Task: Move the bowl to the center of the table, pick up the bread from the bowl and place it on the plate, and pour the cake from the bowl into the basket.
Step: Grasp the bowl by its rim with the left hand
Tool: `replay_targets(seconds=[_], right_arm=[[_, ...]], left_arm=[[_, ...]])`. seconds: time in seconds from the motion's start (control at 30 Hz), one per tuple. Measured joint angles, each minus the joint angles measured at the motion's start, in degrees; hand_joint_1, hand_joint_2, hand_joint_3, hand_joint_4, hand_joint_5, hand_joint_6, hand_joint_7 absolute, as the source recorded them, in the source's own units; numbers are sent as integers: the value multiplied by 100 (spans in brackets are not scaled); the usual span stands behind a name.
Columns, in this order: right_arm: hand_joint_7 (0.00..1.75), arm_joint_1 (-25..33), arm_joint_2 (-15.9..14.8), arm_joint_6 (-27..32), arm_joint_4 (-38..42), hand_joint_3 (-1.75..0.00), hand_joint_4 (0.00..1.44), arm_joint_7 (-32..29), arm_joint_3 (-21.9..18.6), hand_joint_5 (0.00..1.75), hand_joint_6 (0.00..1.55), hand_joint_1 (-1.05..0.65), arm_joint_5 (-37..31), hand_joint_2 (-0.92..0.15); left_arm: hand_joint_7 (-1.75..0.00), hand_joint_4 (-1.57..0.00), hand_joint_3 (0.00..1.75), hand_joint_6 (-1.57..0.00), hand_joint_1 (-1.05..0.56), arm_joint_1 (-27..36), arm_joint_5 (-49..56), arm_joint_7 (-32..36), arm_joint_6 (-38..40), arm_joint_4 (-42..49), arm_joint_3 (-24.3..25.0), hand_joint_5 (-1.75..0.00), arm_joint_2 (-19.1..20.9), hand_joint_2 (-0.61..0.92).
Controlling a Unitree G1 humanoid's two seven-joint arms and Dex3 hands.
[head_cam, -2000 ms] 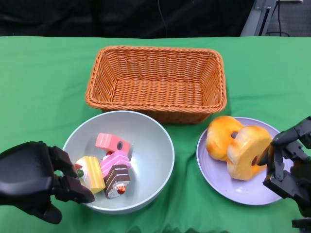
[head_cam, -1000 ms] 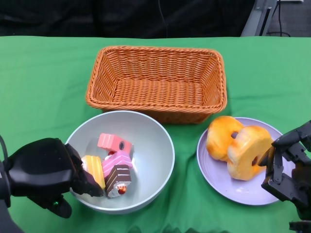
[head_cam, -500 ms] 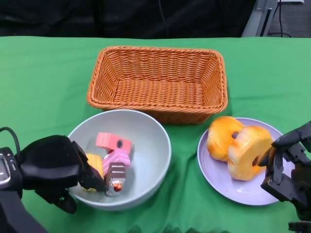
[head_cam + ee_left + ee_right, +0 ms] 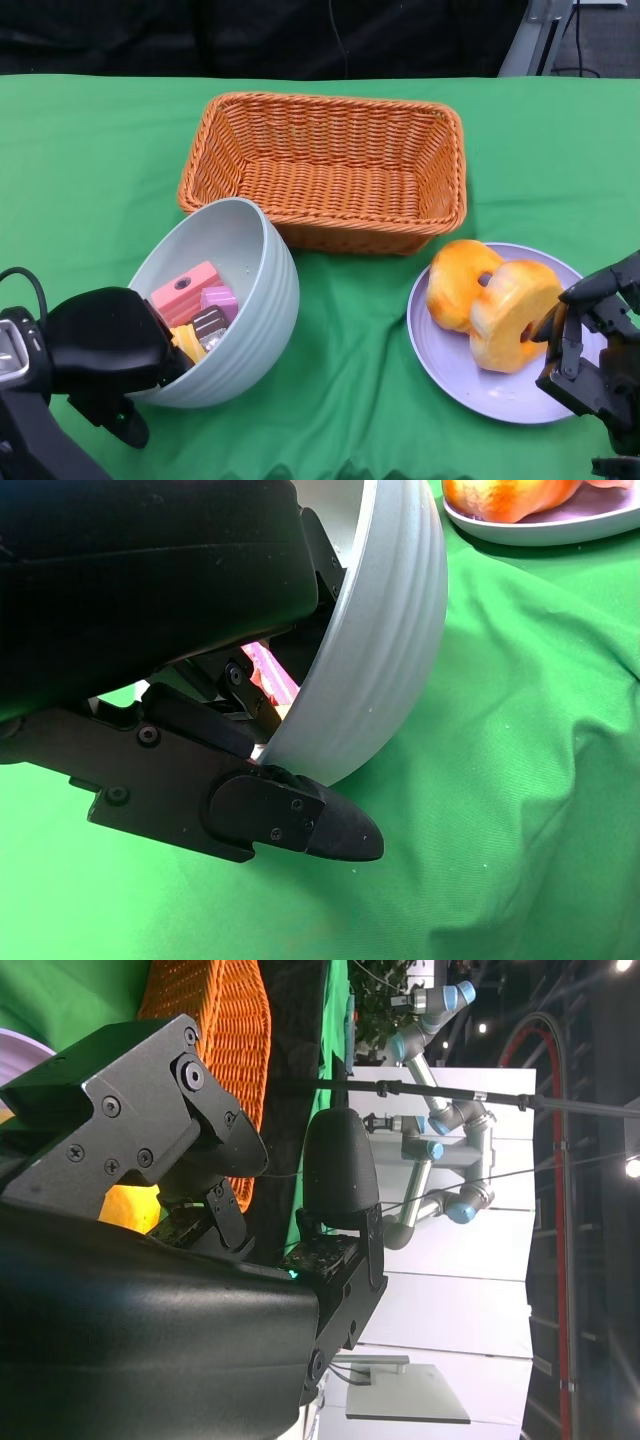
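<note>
Bowl (image 4: 255,290) tilts, rim pressed down by left hand (image 4: 105,350).

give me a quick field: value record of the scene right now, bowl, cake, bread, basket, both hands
bowl: pale grey bowl, tilted, pressed down at its near rim by the left hand
cake: cake pieces lie inside the bowl, bunched at its low side by the hand
bread: two bread pieces on the plate
basket: orange wicker basket, nothing seen in it, behind the bowl
right hand: right hand at the plate's near right edge, holding nothing, fingers closed
surface: green cloth
</note>
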Motion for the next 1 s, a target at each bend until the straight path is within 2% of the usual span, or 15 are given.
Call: replay_targets(seconds=[0.37,0.63,1.0], right_arm=[[161,-2,-1,-14,24,-137,78,10,-6,175,60,5,12,-48],[161,-3,0,12,23,-137,78,-14,-6,175,61,6,1,-48],[161,-12,-1,24,47,-137,77,-12,-5,175,59,6,7,-48]], left_arm=[[0,-87,19,-81,-67,5,252,426,14,-233,-25,-4,-3,92],[0,-80,18,-75,-66,71,241,535,52,-693,53,0,8,92],[0,-77,16,-75,-66,245,214,492,161,-1156,214,0,99,92]])
